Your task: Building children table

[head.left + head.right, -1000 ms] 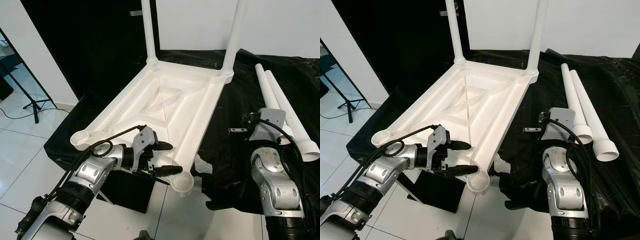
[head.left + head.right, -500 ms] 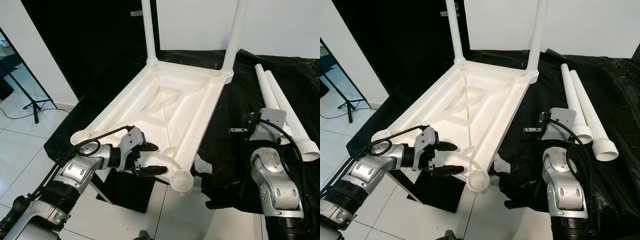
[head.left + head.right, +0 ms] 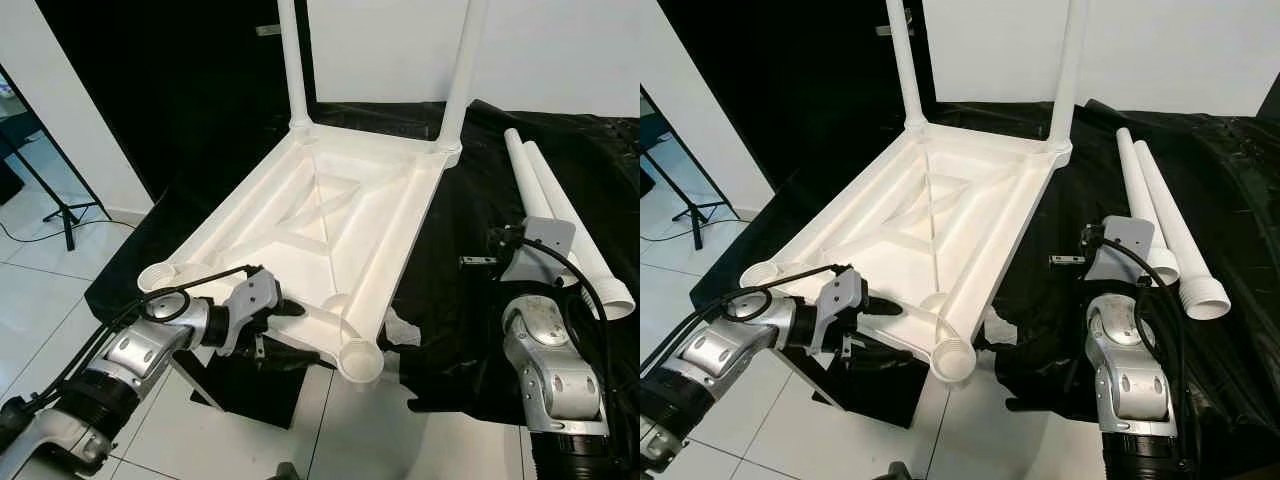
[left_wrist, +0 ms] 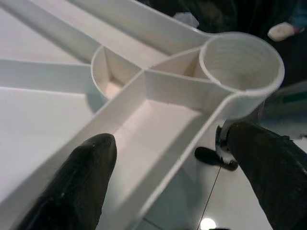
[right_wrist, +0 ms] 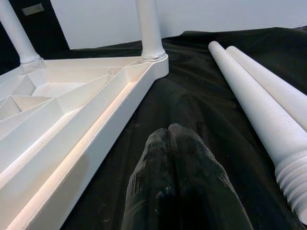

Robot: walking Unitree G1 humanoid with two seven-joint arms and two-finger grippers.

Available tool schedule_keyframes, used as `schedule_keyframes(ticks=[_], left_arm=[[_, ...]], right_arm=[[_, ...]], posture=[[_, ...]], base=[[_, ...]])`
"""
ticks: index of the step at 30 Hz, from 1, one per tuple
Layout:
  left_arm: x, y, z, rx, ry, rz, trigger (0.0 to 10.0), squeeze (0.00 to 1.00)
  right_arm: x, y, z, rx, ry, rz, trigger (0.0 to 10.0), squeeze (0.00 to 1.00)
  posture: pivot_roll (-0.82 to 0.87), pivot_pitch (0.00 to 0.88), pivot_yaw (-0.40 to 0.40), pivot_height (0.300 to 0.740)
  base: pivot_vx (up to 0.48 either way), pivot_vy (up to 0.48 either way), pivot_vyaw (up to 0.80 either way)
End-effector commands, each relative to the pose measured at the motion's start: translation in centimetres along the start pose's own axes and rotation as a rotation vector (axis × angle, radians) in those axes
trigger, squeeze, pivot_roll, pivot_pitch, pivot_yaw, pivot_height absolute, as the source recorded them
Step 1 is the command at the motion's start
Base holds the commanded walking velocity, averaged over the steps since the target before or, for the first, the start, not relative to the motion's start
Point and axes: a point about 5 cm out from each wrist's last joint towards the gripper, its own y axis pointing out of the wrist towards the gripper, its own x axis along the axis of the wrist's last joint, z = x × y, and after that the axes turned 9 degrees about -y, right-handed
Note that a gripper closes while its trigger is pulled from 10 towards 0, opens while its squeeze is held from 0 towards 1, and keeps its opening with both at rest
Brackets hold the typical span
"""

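Tabletop [image 3: 330, 230] lies upside down on the black worktop [image 3: 470, 250], two legs [image 3: 456, 75] fitted, two loose legs [image 3: 560, 215] left; left tool [image 3: 268, 322] spread astride its near edge, right tool [image 5: 177, 182] pressed together.

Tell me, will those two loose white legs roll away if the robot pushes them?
Probably. The two loose legs are smooth round tubes lying flat on the black cloth, so a sideways nudge would likely roll them. The wrinkly cloth may slow them. They look like hollow plastic, so probably light.

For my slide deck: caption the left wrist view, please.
Left hand, fingers open, straddles the near edge of the upturned white tabletop beside an empty leg socket.
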Motion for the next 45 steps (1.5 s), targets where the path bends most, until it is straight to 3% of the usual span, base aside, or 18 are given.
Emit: schedule_keyframes(ticks=[1,6,11,12,13,14,15,27,28,32,36,37,38,39,40,41,42,45], left_arm=[[-0.5,-0.6,-2.4,-0.464,0.016,0.094,10.0,0.0],[-0.8,-0.2,-2.2,-0.453,0.026,0.106,10.0,0.0],[-1.9,1.8,-1.4,-0.352,0.094,0.177,10.0,0.0],[-1.8,3.6,-0.6,-0.266,0.119,0.177,5.8,0.0],[-1.8,3.6,-0.6,-0.266,0.119,0.177,5.8,0.0],[-1.5,4.3,-0.4,-0.247,0.123,0.164,4.1,0.0],[-1.1,4.8,-0.2,-0.229,0.129,0.136,0.0,0.0],[2.4,6.5,0.1,-0.238,0.103,-0.122,0.0,0.0],[3.4,7.2,0.0,-0.261,0.096,-0.183,0.0,0.0],[3.9,8.6,0.0,-0.242,0.096,-0.199,0.0,0.0],[3.9,11.1,0.2,-0.154,0.098,-0.188,0.0,0.0],[3.9,11.8,0.4,-0.122,0.098,-0.184,2.4,0.0],[4.0,12.5,0.4,-0.096,0.094,-0.18,3.5,0.0],[4.0,12.5,0.4,-0.096,0.094,-0.18,3.5,0.0],[4.1,13.4,0.6,-0.052,0.083,-0.178,7.3,0.0],[4.1,13.4,0.6,-0.052,0.083,-0.178,7.3,0.0],[4.3,13.8,0.9,-0.014,0.068,-0.183,10.0,0.0],[4.5,14.2,1.2,0.038,0.05,-0.195,10.0,0.0]], right_arm=[[-0.2,0.1,0.1,0.007,0.015,0.019,10.0,0.0],[-0.3,0.2,0.0,0.005,0.023,0.024,10.0,0.0],[-0.1,0.3,0.0,0.003,0.036,0.024,10.0,0.0],[0.2,0.4,0.1,0.005,0.038,0.016,10.0,0.0],[0.2,0.4,0.1,0.005,0.038,0.016,10.0,0.0],[0.3,0.4,0.0,0.005,0.039,0.014,10.0,0.0],[0.3,0.4,0.0,0.004,0.039,0.012,10.0,0.0],[0.5,0.2,-0.3,-0.005,0.04,0.009,10.0,0.0],[0.5,0.2,-0.3,-0.007,0.04,0.01,10.0,0.0],[0.6,0.2,-0.3,-0.008,0.044,0.008,10.0,0.0],[1.0,0.1,-0.2,-0.008,0.047,-0.004,10.0,0.0],[1.2,0.1,-0.2,-0.009,0.047,-0.009,10.0,0.0],[1.5,0.1,-0.2,-0.009,0.048,-0.02,10.0,0.0],[1.5,0.1,-0.2,-0.009,0.048,-0.02,10.0,0.0],[2.2,0.1,-0.2,-0.006,0.044,-0.044,10.0,0.0],[2.2,0.1,-0.2,-0.006,0.044,-0.044,10.0,0.0],[2.5,0.0,-0.2,-0.007,0.043,-0.056,10.0,0.0],[3.0,0.0,-0.2,-0.01,0.045,-0.069,10.0,0.0]], posture=[[0.09,0.0,0.043,0.74],[0.09,0.0,0.043,0.74],[0.08,0.0,0.04,0.74],[0.08,0.0,0.04,0.74],[0.08,0.0,0.04,0.74],[0.08,0.0,0.04,0.74],[0.07,0.0,0.04,0.74],[0.06,0.0,0.048,0.74],[0.06,0.0,0.051,0.74],[0.06,0.0,0.054,0.74],[0.05,0.0,0.058,0.74],[0.05,0.0,0.058,0.74],[0.05,0.0,0.06,0.74],[0.05,0.0,0.06,0.74],[0.05,0.0,0.06,0.74],[0.05,0.0,0.06,0.74],[0.04,0.0,0.065,0.74],[0.04,0.0,0.066,0.74]], base=[[0.0,0.0,0.0],[0.0,0.0,0.0],[0.0,0.0,0.0],[0.0,0.0,0.0],[0.0,0.0,0.0],[0.0,0.0,0.0],[0.0,0.0,0.0],[0.0,0.0,0.0],[0.0,0.0,0.0],[0.0,0.0,0.0],[0.0,0.0,0.0],[0.0,0.0,0.0],[0.0,0.0,0.0],[0.0,0.0,0.0],[0.0,0.0,0.0],[0.0,0.0,0.0],[0.0,0.0,0.0],[0.0,0.0,0.0]])
